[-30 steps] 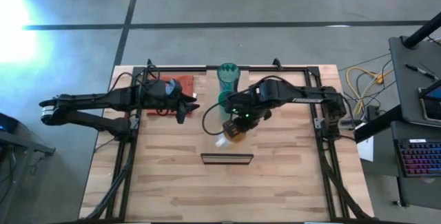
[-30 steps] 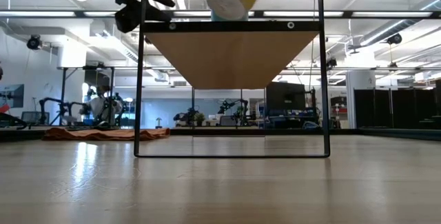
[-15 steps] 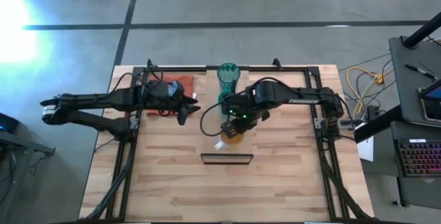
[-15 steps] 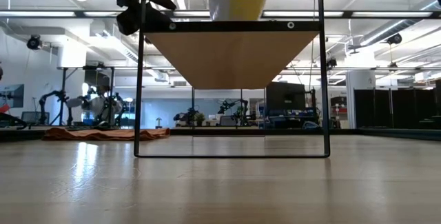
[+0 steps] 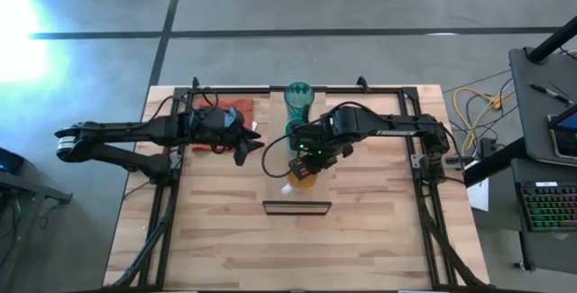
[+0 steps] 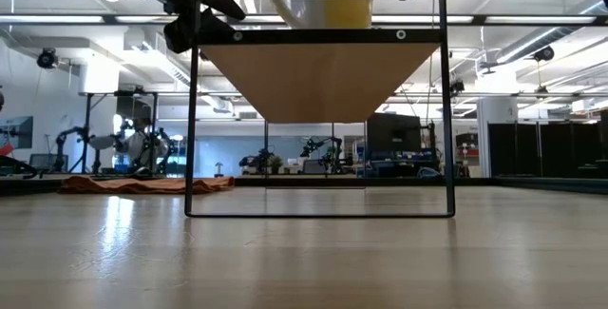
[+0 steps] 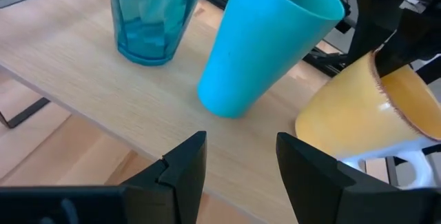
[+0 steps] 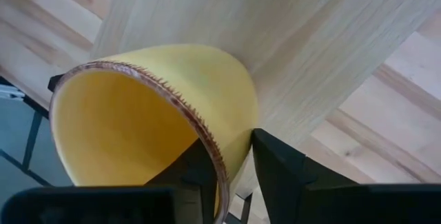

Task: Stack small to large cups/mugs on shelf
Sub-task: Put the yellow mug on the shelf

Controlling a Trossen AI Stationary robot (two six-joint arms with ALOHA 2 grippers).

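A small orange mug (image 5: 305, 178) with a white handle (image 7: 408, 167) is in my right gripper (image 8: 234, 169), over the near part of the light-wood shelf (image 5: 297, 197). A green cup (image 7: 269, 41) and a translucent teal tumbler (image 7: 151, 14) stand on their bases on the shelf farther back. From above the tumbler (image 5: 297, 97) shows whole, and my right arm half hides the cup (image 5: 292, 133). My left gripper (image 5: 251, 141) is open and empty, left of the shelf, pointing at the cups. My right gripper pinches the mug's wall at the rim (image 8: 222, 156), one finger inside the mug and one outside. The mug is tilted, its mouth toward the gripper and its base (image 7: 306, 124) low over the shelf. I cannot tell whether the base touches the plank.
An orange-red cloth (image 5: 236, 111) lies at the far left under my left arm. A black frame rail (image 5: 171, 194) runs along the table's sides. The shelf stands raised on a dark frame (image 6: 193, 119), with bare tabletop (image 5: 297, 248) in front of it.
My left gripper has barely moved. My right gripper has stayed nearly in place with the mug and opened slightly. The mug's white handle now shows in the low view.
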